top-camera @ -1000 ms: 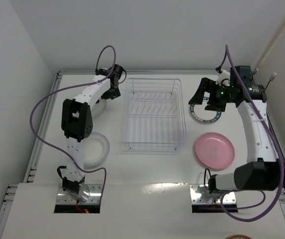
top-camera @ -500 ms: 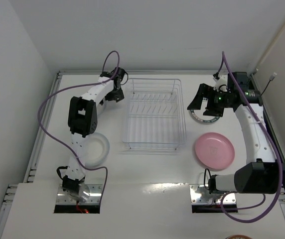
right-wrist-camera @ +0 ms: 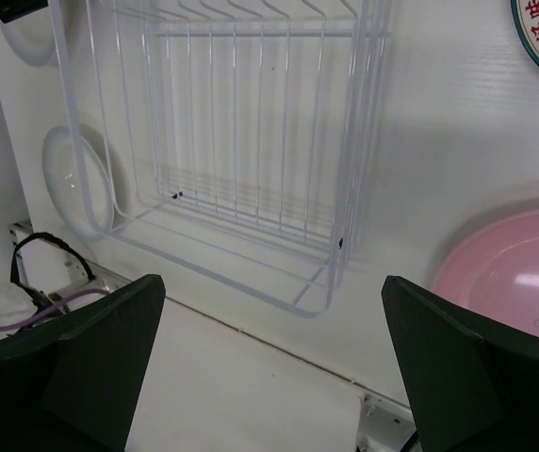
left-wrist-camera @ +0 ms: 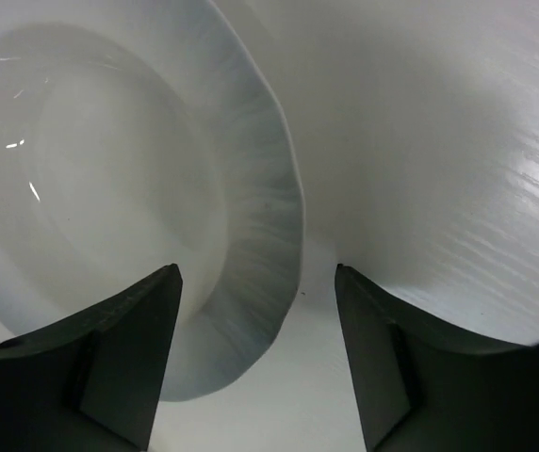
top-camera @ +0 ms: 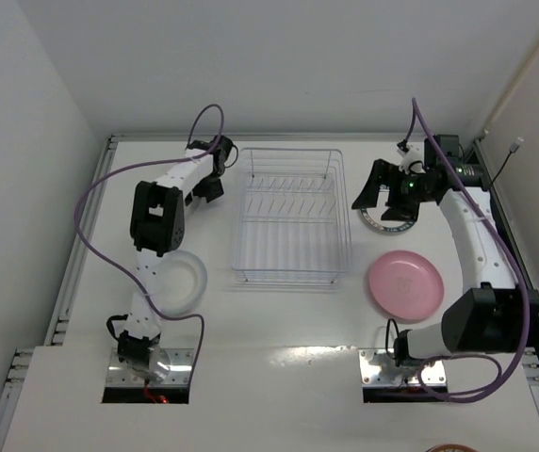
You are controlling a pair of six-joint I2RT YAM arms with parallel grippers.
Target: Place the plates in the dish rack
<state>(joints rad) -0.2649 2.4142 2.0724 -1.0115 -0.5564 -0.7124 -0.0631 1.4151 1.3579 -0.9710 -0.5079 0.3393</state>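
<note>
Lying flat on the table (top-camera: pixel 279 320), a ribbed plate (left-wrist-camera: pixel 109 188) sits just below the left gripper (left-wrist-camera: pixel 255 282). Its right rim runs through the gap between the two fingers (left-wrist-camera: pixel 133 348), so the left finger hangs over the plate's well and the right finger over bare table. The fingers are spread, and as far as can be seen neither touches the plate. The plate is pale and faintly see-through, with a fluted rim and a smooth round well.

Seen from above, this spot is at the far left of the table, just left of the dish rack (top-camera: pixel 290 217), a white wire basket with slotted dividers. The arm hides most of the plate there. A second pale plate (top-camera: pixel 190 282) lies nearer on the left, partly under the same arm.

Right of the rack, a teal-rimmed plate (top-camera: pixel 387 224) lies flat at the far side, beneath the right gripper (right-wrist-camera: pixel 271 311). That gripper's fingers are spread wide with nothing between them. A pink plate (top-camera: pixel 404 284) lies nearer, close to the teal-rimmed one but apart from it.
</note>
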